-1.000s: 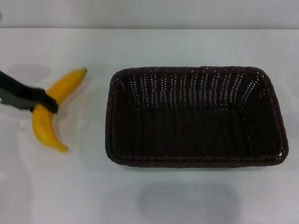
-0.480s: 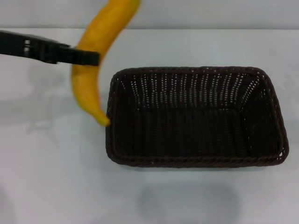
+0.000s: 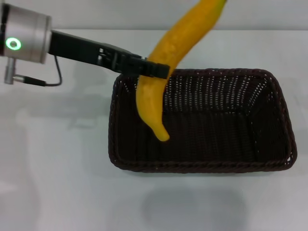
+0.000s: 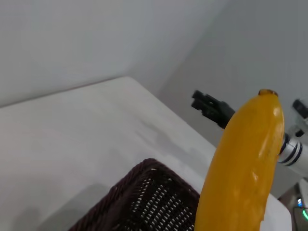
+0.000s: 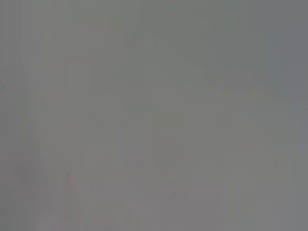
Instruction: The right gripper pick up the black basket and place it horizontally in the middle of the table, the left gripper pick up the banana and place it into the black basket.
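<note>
My left gripper (image 3: 161, 70) is shut on the yellow banana (image 3: 153, 103) around its middle and holds it in the air, steeply tilted. The banana's lower tip hangs over the left part of the black basket (image 3: 202, 166), above its floor. The basket lies lengthwise on the white table (image 3: 57, 168), right of centre. In the left wrist view the banana (image 4: 245, 168) fills the foreground above a corner of the basket (image 4: 144, 192). The right gripper (image 4: 197, 99) shows far off in that view, beyond the table's edge, away from the basket.
The grey arm body with a green light (image 3: 24, 41) reaches in from the upper left. A wall runs along the table's far edge (image 3: 154, 29). The right wrist view is plain grey.
My left gripper has carried the banana to the right, from beside the basket's left rim to over the basket's inside. Earlier still it lifted the banana off the table. The basket has not moved.
</note>
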